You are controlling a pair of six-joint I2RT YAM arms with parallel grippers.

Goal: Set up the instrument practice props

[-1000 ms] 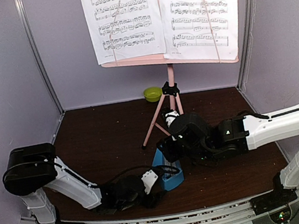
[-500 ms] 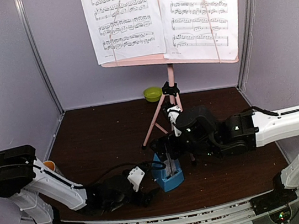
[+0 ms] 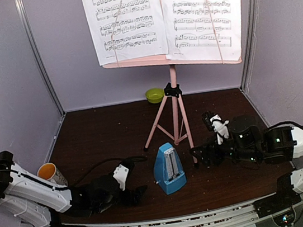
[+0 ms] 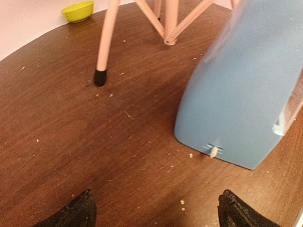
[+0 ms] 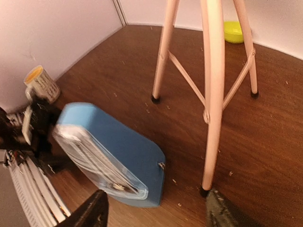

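1. The left gripper [image 4: 156, 212] lies low over the table [image 3: 98, 138]. Its jaws are wide open and nothing is between them. The right gripper [image 5: 156, 210] is also open and empty.
2. Between the two, touching neither, the blue metronome [image 3: 169, 168] stands upright, just in front of the stand's legs.
3. Behind it the pink music stand [image 3: 176, 101] stands on its three legs, and two music sheets [image 3: 125, 21] rest side by side on its desk.
4. I judge that the placing of the metronome is done and the set-up is nearly complete.
5. The next move calls for drawing both arms back carefully, without brushing the metronome or the nearby stand leg.
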